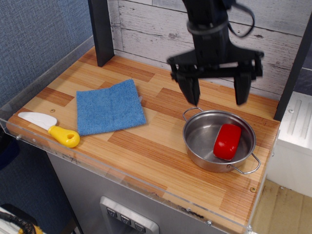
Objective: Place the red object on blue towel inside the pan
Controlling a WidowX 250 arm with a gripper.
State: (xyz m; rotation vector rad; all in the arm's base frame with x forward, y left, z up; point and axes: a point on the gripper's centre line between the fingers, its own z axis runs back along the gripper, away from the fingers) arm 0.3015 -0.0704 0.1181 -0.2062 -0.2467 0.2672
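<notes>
The wooden table carries no readable writing, and no label or brand shows on anything on it. The gripper hangs above the table's far right part with its two dark fingers spread wide and nothing between them. Well off to the gripper's left lies the blue towel, flat and bare. Just below the gripper stands the pan, its two wire handles pointing toward the back left and the front right. Inside the pan, on its right half, lies the red object, tilted against the wall and clear of the fingers. Farthest to the left, past the towel, lies a white toy knife with a yellow handle, near the table's front edge.
</notes>
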